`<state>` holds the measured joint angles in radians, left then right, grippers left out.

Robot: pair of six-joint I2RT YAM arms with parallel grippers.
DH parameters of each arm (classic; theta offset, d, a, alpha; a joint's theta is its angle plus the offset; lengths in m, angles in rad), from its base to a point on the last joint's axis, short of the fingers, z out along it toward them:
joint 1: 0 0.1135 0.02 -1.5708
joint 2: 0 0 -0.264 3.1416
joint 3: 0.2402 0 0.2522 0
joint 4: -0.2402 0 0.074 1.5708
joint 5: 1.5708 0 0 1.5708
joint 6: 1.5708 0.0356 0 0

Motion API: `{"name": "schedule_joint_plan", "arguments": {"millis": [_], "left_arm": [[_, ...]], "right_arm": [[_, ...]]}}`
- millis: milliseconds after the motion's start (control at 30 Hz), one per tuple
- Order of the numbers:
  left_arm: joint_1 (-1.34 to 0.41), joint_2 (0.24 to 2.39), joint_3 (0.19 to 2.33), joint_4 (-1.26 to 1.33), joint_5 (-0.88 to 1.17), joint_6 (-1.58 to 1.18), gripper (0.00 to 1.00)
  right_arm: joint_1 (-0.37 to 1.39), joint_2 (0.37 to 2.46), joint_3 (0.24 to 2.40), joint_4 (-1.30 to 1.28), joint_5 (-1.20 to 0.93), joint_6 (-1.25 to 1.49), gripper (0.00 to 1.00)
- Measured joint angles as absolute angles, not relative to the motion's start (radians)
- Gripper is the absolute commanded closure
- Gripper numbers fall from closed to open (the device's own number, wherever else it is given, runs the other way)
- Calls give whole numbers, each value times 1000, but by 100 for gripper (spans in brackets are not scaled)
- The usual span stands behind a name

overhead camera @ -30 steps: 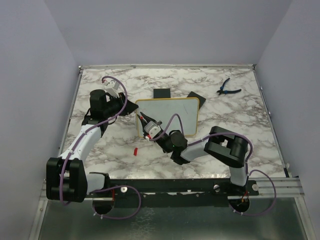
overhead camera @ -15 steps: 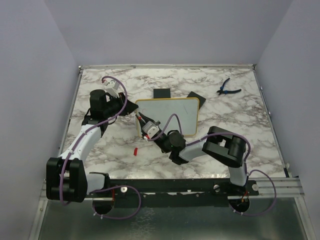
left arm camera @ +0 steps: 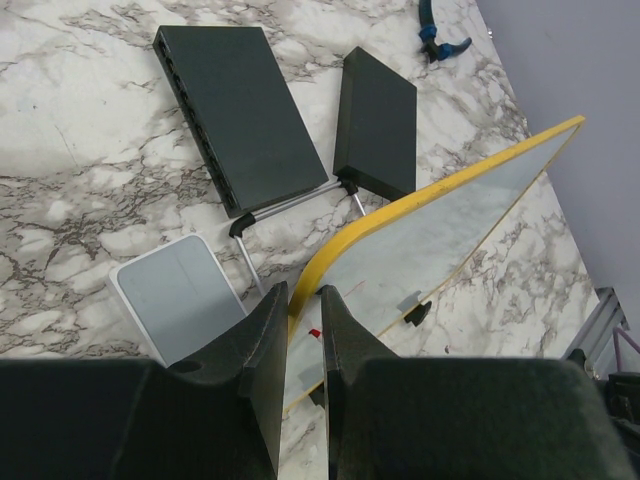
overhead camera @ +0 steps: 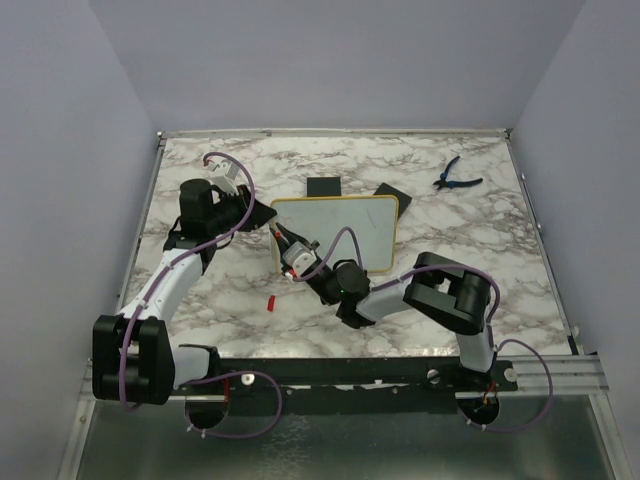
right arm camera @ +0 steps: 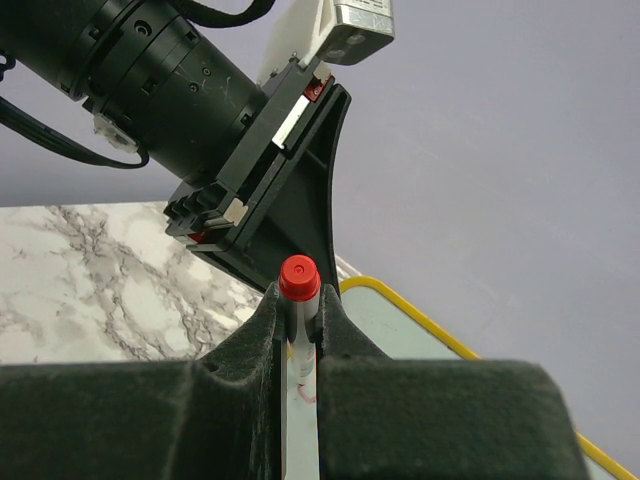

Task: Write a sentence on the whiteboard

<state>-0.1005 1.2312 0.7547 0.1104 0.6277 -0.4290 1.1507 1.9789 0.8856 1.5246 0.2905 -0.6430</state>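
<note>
**A:** Where does the whiteboard (overhead camera: 340, 230) sit?

**B:** Mid-table, between the two arms, with its long axis running left to right. In the left wrist view it seems propped at a tilt on a thin wire stand. Two black slabs (left arm camera: 240, 110) lie just beyond it on the far side.

**A:** And the left gripper (overhead camera: 262, 213)?

**B:** It is closed on the board's yellow frame at the far-left corner, a finger on either face. I judge its job is to steady the board.

**A:** The right one?

**B:** The right gripper (overhead camera: 287, 243) is clamped around a marker (right arm camera: 299, 285), whose red end points back at the wrist camera. It hangs over the board's left edge, close beside the left gripper on the near side. I can't tell whether the tip touches the surface.

**A:** So which way should the stroke go?

**B:** The free white surface lies to the right of the marker. The writing should therefore run rightward along the long axis, away from the left gripper. The right arm is the one placed to do it.

**A:** Is any of the sentence there yet?

**B:** I can't tell. The top view shows faint reddish marks near the board's far-left corner, but it is too small to make them out.

**A:** Anything else about?

**B:** A small red cap (overhead camera: 271, 301) lies on the marble table (overhead camera: 500, 250), near-left of the board. Blue pliers (overhead camera: 457, 178) lie far right, well apart.
</note>
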Motion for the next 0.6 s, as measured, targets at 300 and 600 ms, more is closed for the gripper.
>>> {"name": "schedule_joint_plan", "arguments": {"millis": [300, 600], "left_arm": [[-101, 1229, 755, 110, 628, -429, 87], [-101, 1225, 755, 110, 628, -429, 87]], "right_arm": [[1166, 1955, 840, 1523, 284, -643, 99], [1215, 1795, 712, 1520, 282, -636, 99]]}}
